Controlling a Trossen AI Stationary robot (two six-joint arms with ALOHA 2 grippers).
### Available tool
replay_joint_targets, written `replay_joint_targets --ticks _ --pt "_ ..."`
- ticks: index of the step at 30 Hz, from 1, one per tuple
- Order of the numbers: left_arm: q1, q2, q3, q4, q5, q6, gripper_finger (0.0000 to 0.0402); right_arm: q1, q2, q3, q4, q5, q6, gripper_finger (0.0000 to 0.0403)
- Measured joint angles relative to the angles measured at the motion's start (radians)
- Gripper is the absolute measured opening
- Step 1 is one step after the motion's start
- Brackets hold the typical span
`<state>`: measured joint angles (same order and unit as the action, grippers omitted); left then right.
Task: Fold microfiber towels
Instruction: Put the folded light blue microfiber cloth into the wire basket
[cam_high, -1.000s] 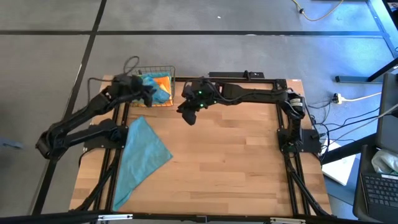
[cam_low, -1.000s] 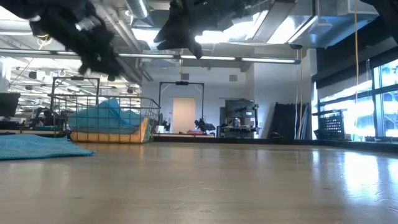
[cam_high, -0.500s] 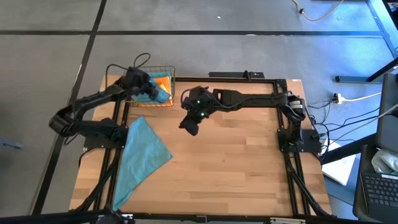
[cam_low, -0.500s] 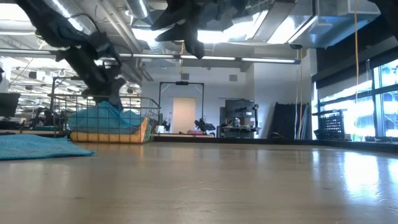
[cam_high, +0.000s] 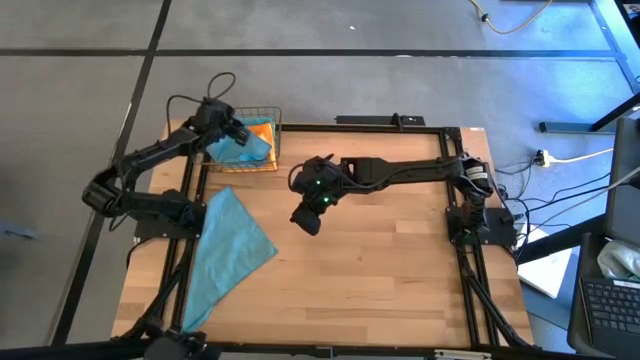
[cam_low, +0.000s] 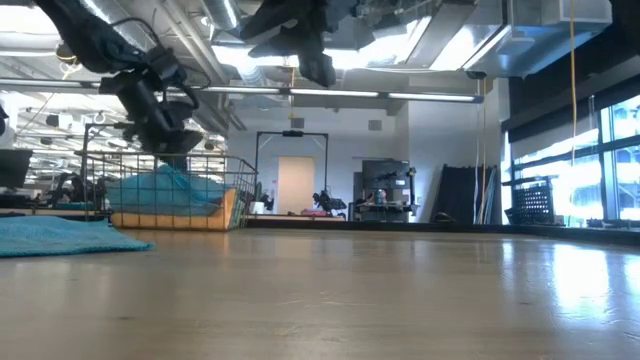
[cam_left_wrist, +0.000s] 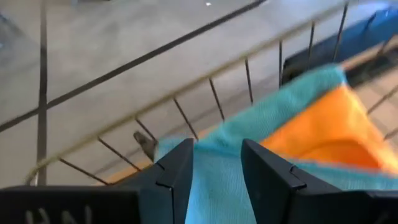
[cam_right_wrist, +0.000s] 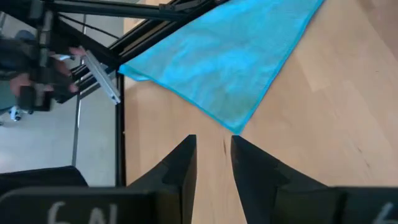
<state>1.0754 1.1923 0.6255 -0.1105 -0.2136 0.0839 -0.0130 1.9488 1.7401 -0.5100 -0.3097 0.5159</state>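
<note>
High view: teal towel (cam_high: 232, 250) lies spread at the tabletop's (cam_high: 380, 270) left edge, unfolded. Right claw (cam_high: 306, 220) has swung from near the wire basket (cam_high: 268, 135) toward that towel's corner; fingers slightly apart, empty. Left claw (cam_high: 222, 133) has reached into the basket, fingers parted over the teal towel heap (cam_left_wrist: 267, 124) and orange towel (cam_left_wrist: 329, 134), gripping nothing yet.

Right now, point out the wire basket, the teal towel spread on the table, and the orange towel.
wire basket (cam_high: 272, 108), high view, its right rim.
teal towel (cam_high: 228, 245), high view, the middle of the cloth.
orange towel (cam_left_wrist: 336, 127), left wrist view, its bright upper fold.
</note>
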Motion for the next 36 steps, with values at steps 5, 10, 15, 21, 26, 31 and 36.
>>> replay_joint_targets --ticks 5,10,15,21,26,31,36 --pt "-0.013 -0.045 0.11 -0.059 0.077 -0.087 0.0127 -0.002 0.0 0.0 0.0 0.001 0.0 0.0101" --pt "-0.039 -0.058 0.186 -0.235 0.299 -0.209 0.0127 -0.009 0.0 0.0 -0.003 -0.057 0.005 0.0101" --pt "-0.089 0.019 0.133 -0.305 0.221 -0.126 0.0127 -0.009 0.0 0.0 -0.004 -0.058 0.009 0.0101" --pt "-0.128 0.205 0.111 -0.277 0.275 -0.133 0.0127 -0.009 0.0 0.0 -0.004 -0.058 0.034 0.0101" --pt "-0.161 0.338 0.112 -0.247 0.259 -0.131 0.0127 -0.009 0.0 0.0 -0.004 -0.059 0.062 0.0101" --pt "-0.167 0.372 0.122 -0.227 0.244 -0.143 0.0127 -0.002 0.0 0.0 -0.004 -0.079 0.109 0.0101" --pt "-0.166 0.304 0.183 -0.259 0.203 -0.154 0.0122 0.019 0.0 0.0 -0.007 -0.085 0.102 0.0101"
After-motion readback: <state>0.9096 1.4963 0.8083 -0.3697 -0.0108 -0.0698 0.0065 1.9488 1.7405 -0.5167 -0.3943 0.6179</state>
